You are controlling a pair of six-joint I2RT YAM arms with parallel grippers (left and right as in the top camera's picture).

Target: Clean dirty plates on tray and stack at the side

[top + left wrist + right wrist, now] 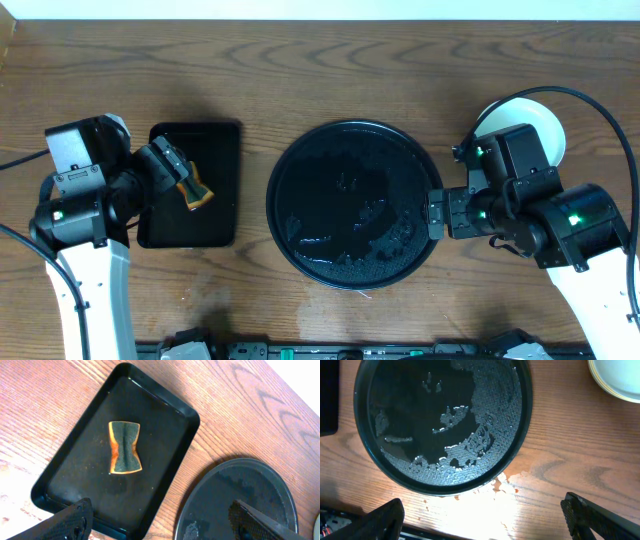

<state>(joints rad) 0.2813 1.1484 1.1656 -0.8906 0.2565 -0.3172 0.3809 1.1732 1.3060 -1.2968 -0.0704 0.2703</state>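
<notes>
— Where were the plates (540, 125) seen?

— They were seen in the upper right of the overhead view. They were set on the wooden table (320, 70), off the round tray (352, 150) and apart from it. A large part of them was covered by the right arm (560, 215). In the right wrist view only a pale curved edge was shown, in the upper right corner. How many were stacked could not be told.

— And the round tray itself?

— It was placed in the middle of the overhead view. Its glossy black surface was covered with water drops (485, 435), mostly on the lower and right part.

— How was the right gripper (437, 213) held?

— It was held just at the right rim of the round tray. In its own wrist view the two fingers were spread wide, one at each lower corner of the frame.

— And the left gripper (175, 168)?

— It was held over the rectangular tray (215, 225) at the left of the overhead view, and it was also opened wide. A sponge (124, 447), dark on top and orange at the edges, was lying flat in that tray, apart from both fingers in the left wrist view.
</notes>
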